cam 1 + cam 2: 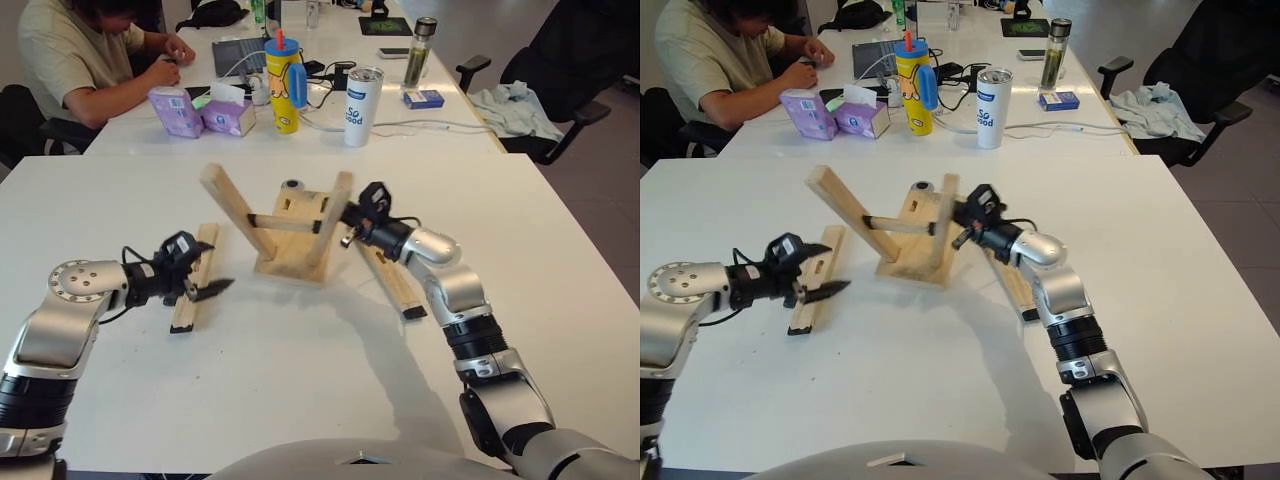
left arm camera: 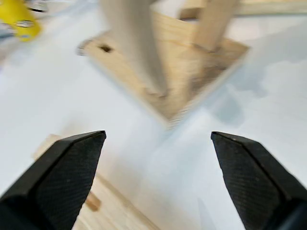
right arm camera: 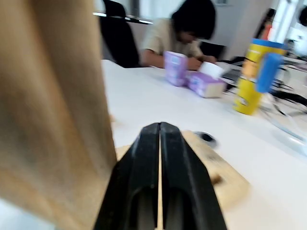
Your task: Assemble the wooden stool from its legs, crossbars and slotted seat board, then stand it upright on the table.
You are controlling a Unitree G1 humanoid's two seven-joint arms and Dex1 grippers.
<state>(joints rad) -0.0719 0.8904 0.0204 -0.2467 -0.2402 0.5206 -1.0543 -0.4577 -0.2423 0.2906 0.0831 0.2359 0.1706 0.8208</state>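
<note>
Left gripper (image 1: 208, 268) hovers spread wide over a loose leg (image 1: 188, 290) at near left, right gripper (image 1: 346, 237) pinched shut and empty against an upright leg (image 1: 334, 212) on the mid-table seat board (image 1: 290, 262), so next, I reckon: push the half-built stool round with the shut right gripper.

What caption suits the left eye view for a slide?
Half-built stool upside down; right gripper, jaws shut, beside its leg; left gripper, jaws open, by a loose piece.
</note>
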